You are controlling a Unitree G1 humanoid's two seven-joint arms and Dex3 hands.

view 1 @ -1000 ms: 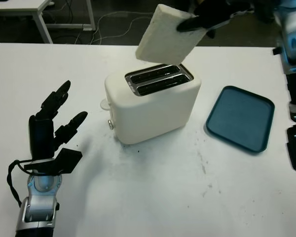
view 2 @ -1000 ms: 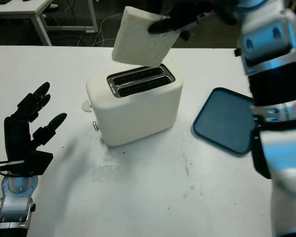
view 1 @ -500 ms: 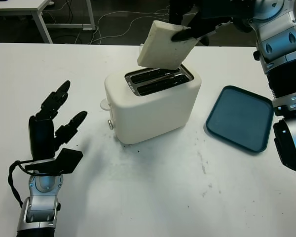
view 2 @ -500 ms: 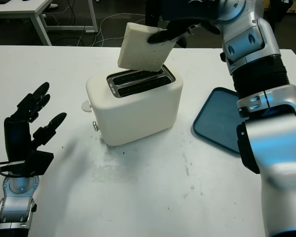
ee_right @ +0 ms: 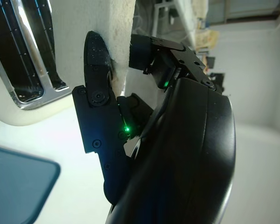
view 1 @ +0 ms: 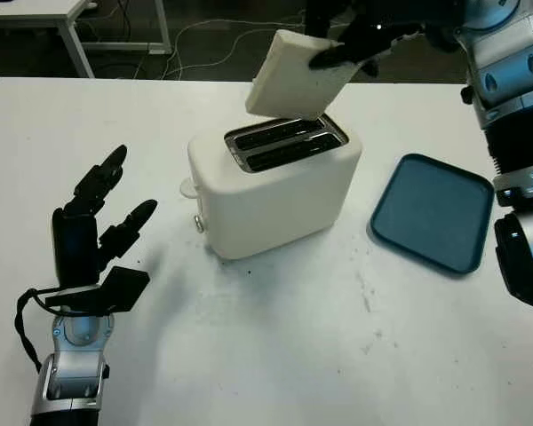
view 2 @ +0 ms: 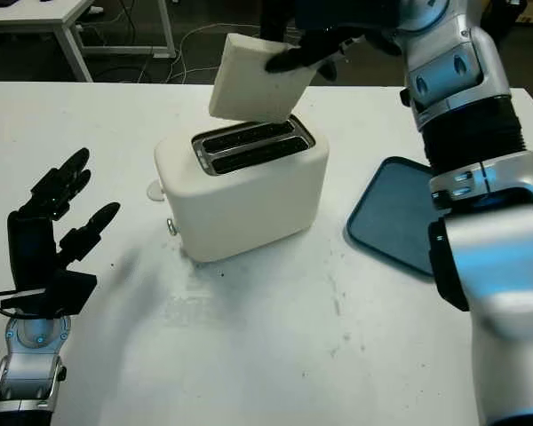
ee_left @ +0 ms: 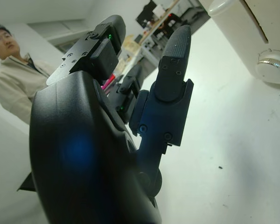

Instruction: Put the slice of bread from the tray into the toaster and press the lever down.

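Gripping the slice of bread (view 1: 298, 76) by its upper corner between black fingers (ee_right: 99, 70), the right hand (view 1: 360, 40), poised above the cream toaster (view 1: 275, 191) and carrying the slice tilted, its lower edge hanging just over the two slots (view 1: 286, 144) but not yet inside either. Standing just beside the toaster on the white bench (view 1: 320, 346), the dark blue tray (view 1: 433, 213), already without its slice. Waiting open near the bench's front-left corner, well apart from the toaster, the left hand (view 1: 93, 235). Standing in the background of the left wrist view, a person (ee_left: 11, 77) in a light jacket. Judging by the layout: insertion step in hand, pickup finished, lever not yet pressed. Calling next for turning the slice upright and parallel to a slot, bringing its lower edge squarely over the opening, then lowering and letting go; likely to catch on the slot's metal rim if left tilted. Facing the left hand, what looks like the toaster's lever and knob (view 1: 197, 224).
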